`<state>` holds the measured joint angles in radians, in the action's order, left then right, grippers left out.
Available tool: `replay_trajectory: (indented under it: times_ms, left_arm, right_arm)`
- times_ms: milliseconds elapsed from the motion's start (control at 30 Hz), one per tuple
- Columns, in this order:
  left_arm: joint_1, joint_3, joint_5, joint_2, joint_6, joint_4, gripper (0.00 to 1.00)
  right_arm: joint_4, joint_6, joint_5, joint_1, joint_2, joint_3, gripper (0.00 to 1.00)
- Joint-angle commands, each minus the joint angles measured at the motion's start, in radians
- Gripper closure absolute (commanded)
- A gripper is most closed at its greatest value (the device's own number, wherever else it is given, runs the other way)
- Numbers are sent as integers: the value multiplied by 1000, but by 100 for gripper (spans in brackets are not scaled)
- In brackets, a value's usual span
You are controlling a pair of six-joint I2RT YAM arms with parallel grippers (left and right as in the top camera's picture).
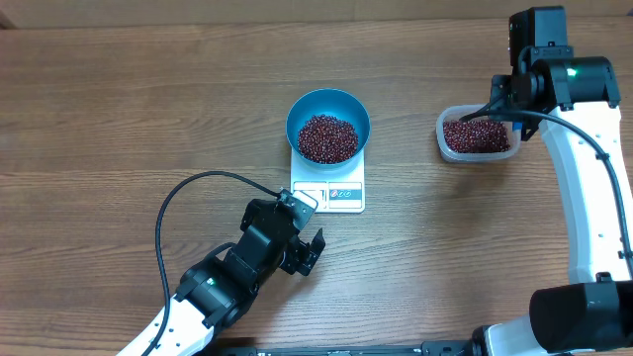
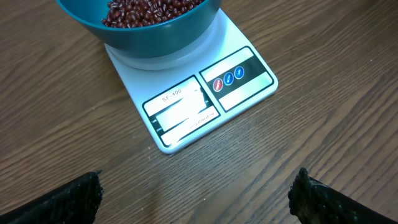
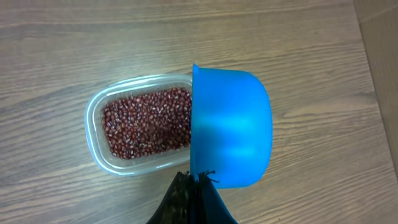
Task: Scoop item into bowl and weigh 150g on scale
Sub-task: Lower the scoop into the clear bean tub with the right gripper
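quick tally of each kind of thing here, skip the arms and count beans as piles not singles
blue bowl: 1
white scale: 1
clear tub: 1
blue scoop: 1
piles of beans: 2
total: 6

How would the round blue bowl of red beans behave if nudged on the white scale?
Likely slides, not tips: the round blue bowl looks smooth and is wider than the flat white scale. The dark red beans sit low, probably adding steadying weight.
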<state>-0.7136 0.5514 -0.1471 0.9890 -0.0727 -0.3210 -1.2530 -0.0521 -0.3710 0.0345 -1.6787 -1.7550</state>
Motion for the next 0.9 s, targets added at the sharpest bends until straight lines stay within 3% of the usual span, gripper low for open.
replay_trajectory:
  times_ms: [0, 167, 500, 867]
  left_arm:
    - [-6, -2, -10, 4, -10, 3, 0]
    - [-6, -2, -10, 4, -10, 3, 1]
    - [-6, -2, -10, 4, -10, 3, 0]
    - [-6, -2, -10, 4, -10, 3, 0]
  right_arm:
    - [9, -3, 23, 2, -1, -32, 96]
    - [19, -10, 41, 2, -1, -32, 96]
    - [95, -370, 164, -13, -8, 0, 96]
    - [107, -578, 210, -13, -96, 53, 96]
